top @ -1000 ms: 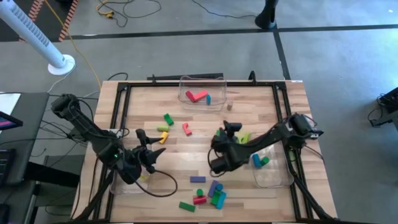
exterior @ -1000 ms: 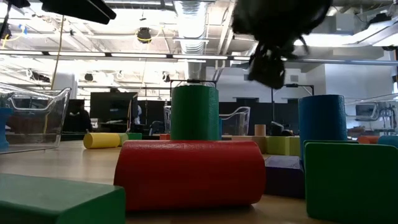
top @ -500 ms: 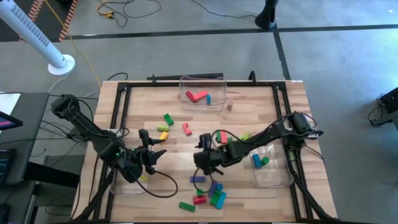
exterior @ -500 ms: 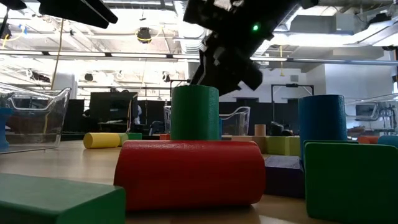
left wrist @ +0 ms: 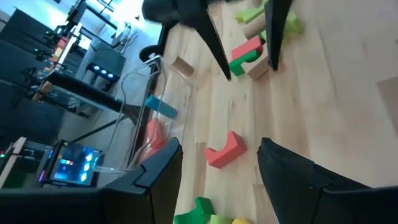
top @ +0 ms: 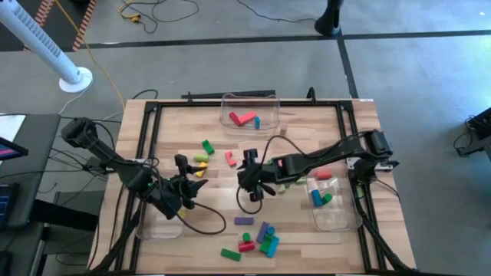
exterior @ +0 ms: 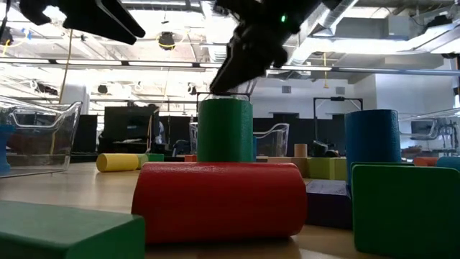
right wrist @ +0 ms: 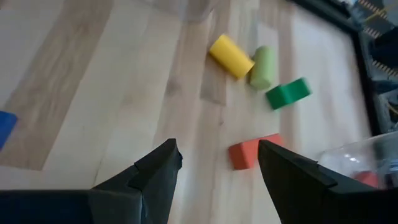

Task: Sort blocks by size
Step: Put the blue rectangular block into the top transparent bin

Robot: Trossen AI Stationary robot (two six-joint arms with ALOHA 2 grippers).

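Three clear bins (top: 249,113) ring the scattered blocks (top: 259,236).

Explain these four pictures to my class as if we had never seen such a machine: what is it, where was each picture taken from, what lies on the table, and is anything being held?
It is a robot with two dark jointed arms at a wooden table. Each arm ends in a gripper with two fingers. One picture looks straight down, one sits at table height among the blocks, and two come from cameras on the wrists. Scattered coloured blocks lie on the wood, and clear bins stand at the far edge and at both sides; all three visibly hold some blocks. From above, the left gripper waits near the left bin. The right gripper reaches over the table's middle, near a red block and a yellow cylinder. Both grippers are open and hold nothing.
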